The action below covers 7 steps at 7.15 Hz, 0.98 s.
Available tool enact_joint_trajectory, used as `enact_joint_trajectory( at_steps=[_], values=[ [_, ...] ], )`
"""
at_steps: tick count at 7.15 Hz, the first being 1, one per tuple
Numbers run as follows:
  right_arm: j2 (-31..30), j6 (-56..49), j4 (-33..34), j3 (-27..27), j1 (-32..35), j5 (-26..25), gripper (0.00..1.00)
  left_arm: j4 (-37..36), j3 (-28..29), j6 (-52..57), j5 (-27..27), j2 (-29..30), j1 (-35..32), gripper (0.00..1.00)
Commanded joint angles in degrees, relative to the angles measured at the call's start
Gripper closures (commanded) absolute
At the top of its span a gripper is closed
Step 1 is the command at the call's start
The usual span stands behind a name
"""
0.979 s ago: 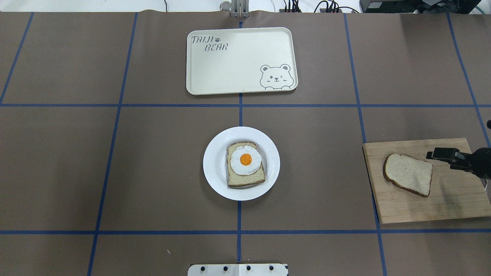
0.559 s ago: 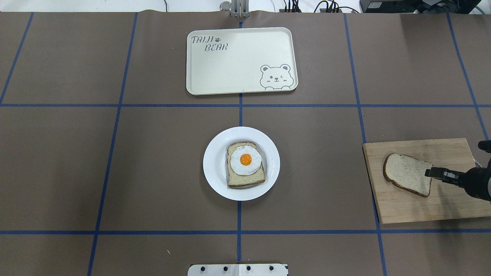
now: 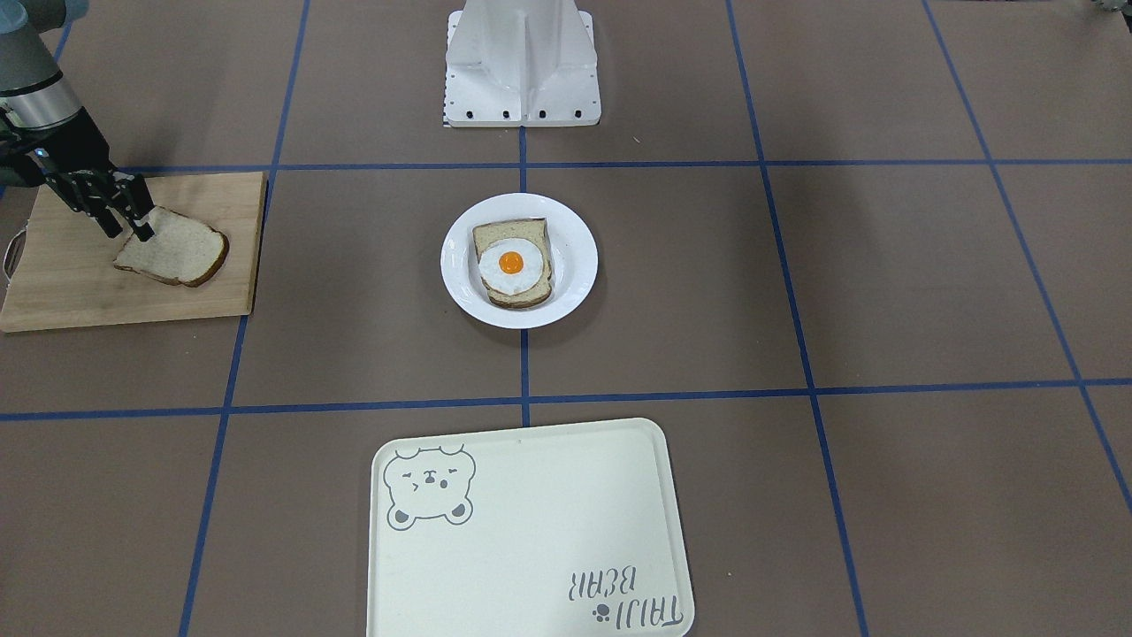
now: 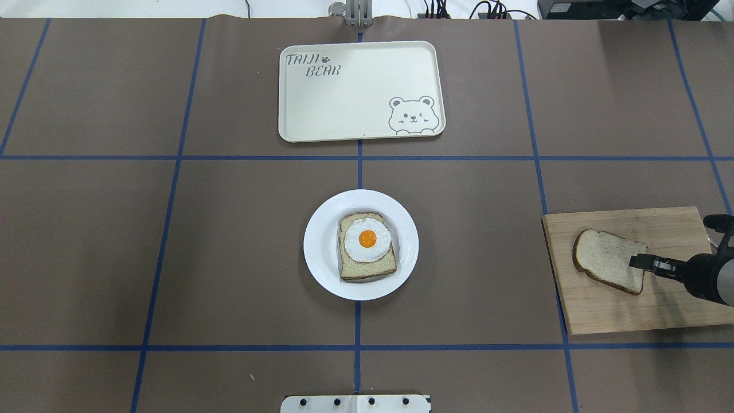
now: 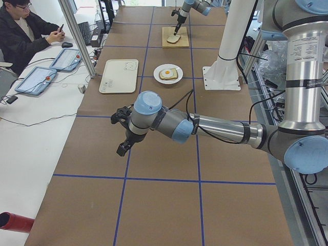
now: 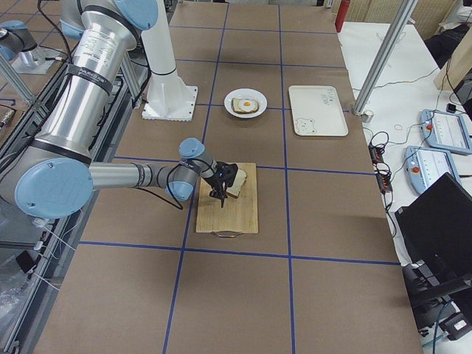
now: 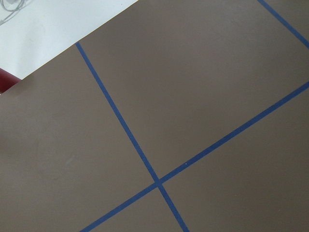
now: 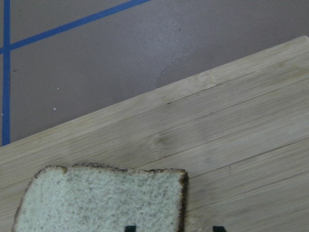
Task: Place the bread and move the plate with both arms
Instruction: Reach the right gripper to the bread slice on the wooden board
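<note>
Right claw (image 4: 637, 263), closing, straddles the bread (image 4: 606, 265) at the plate's (image 4: 319, 252) three o'clock; next it must clench, lift.

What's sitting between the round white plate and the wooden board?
Nothing; overhead, only bare brown table covering separates the round white plate and wooden board.

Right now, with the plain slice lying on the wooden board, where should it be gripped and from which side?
I'd take the bread by its straight crust edge, the one facing the right gripper, coming in from the robot's right. The slice lies flat on the wooden board, so only an edge offers a pinch across its thickness; that edge is nearest the closing gripper.
</note>
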<state>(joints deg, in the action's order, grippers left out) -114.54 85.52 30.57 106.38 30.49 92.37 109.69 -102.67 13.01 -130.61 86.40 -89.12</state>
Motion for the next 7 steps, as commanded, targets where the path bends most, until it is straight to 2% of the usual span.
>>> enact_joint_trajectory(
  at_steps=[1, 2, 4, 7],
  values=[
    [1.6, -0.1, 3.1, 0.0, -0.5, -0.8, 0.51, 0.0, 0.0, 0.0, 0.0, 0.0, 0.0, 0.02],
    [1.2, -0.1, 3.1, 0.1, -0.5, -0.8, 0.64, 0.0, 0.0, 0.0, 0.0, 0.0, 0.0, 0.02],
    [1.0, -0.7, 3.0, 0.1, -0.4, -0.7, 1.0, 0.0, 0.3, 0.0, 0.0, 0.1, 0.0, 0.02],
    [0.5, -1.2, 2.6, 0.7, -0.1, 1.0, 1.0, 0.0, 0.3, 0.0, 0.0, 0.1, 0.0, 0.02]
  ],
)
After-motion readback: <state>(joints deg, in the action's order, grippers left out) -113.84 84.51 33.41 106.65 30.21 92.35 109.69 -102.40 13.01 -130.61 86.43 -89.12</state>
